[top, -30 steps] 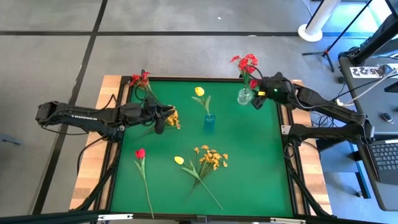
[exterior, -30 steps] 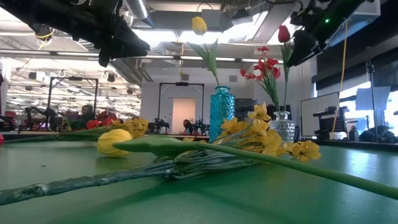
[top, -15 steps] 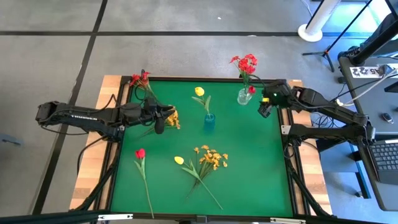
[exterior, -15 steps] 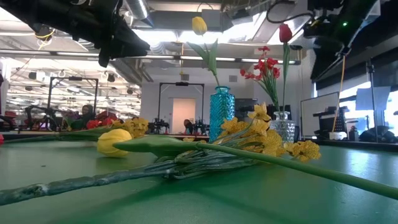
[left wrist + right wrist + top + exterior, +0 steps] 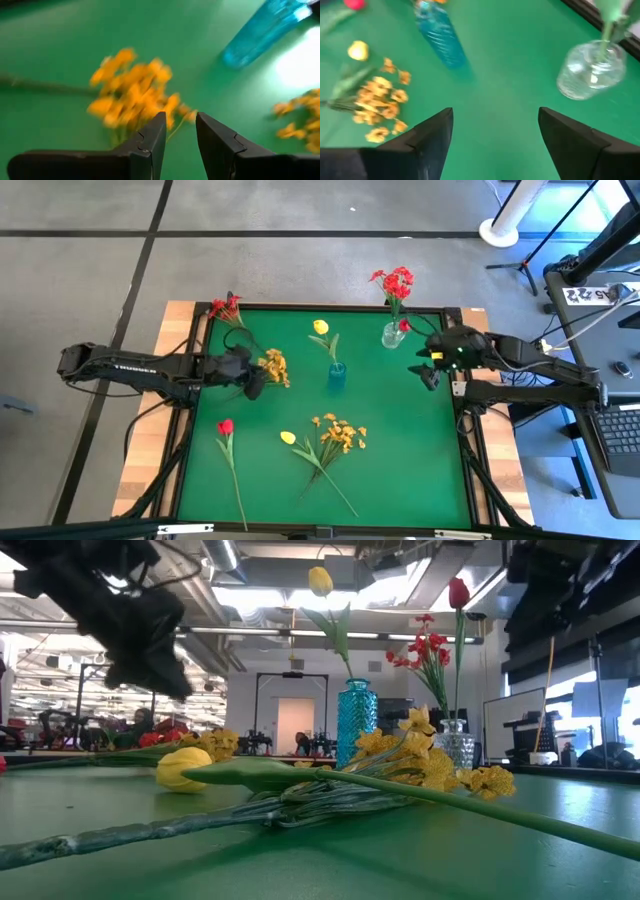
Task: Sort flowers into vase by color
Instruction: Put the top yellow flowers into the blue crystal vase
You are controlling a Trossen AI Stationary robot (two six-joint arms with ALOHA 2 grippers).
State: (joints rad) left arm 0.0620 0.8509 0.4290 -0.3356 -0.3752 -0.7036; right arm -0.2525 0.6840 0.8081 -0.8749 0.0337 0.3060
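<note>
While the right gripper [image 5: 426, 369] hangs open, the left gripper [image 5: 254, 377] seemingly pinches a yellow cluster [image 5: 274, 367]; lift steadily toward the blue vase [image 5: 337, 376] at three o'clock.

A green mat [image 5: 400, 440] is laid over the wooden table [image 5: 150, 470]; a laptop [image 5: 622, 430] is parked off the table's right edge; a white round stand base [image 5: 497, 230] is seen on the grey floor; a doorway [image 5: 294, 726] is glimpsed far behind.
</note>
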